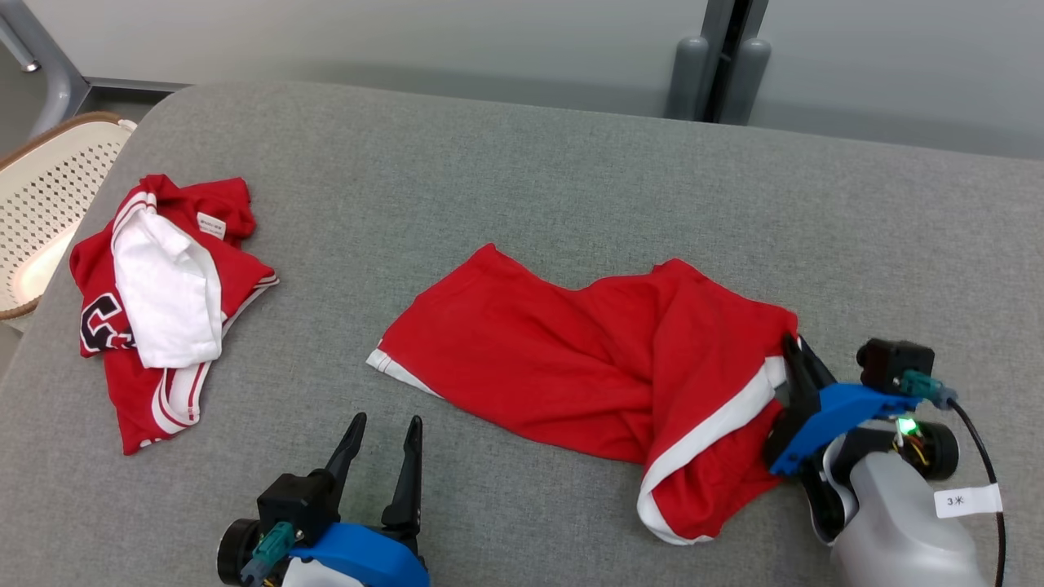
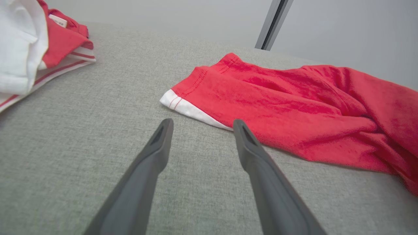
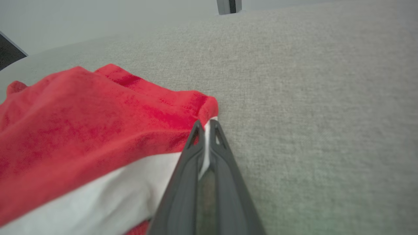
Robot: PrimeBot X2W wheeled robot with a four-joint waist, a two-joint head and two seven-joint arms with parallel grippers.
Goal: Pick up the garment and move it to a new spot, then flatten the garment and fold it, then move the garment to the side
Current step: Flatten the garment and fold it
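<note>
Table [image 1: 522,179], grey weave, under me; pale wall [image 1: 367,41] behind. Arm tag [image 1: 966,500] reads "3". My right pincer [image 1: 795,342] clamps the garment [image 1: 571,350] by its white hem; my left pincer [image 1: 387,418] gapes.

- left end effector [image 1: 387,420]: base cut off by the bottom edge of the head view.
- right end effector [image 1: 795,342]: tips pinched on the white hem of the garment [image 1: 571,350]; cloth between them is hidden.
- garment runs off the left and bottom edges in the right wrist view.
- jersey pile [image 1: 163,302], frame left: dark print half hidden under a white fold; label too small to read.
- basket [image 1: 49,196], upper left: cut off by the left edge.
</note>
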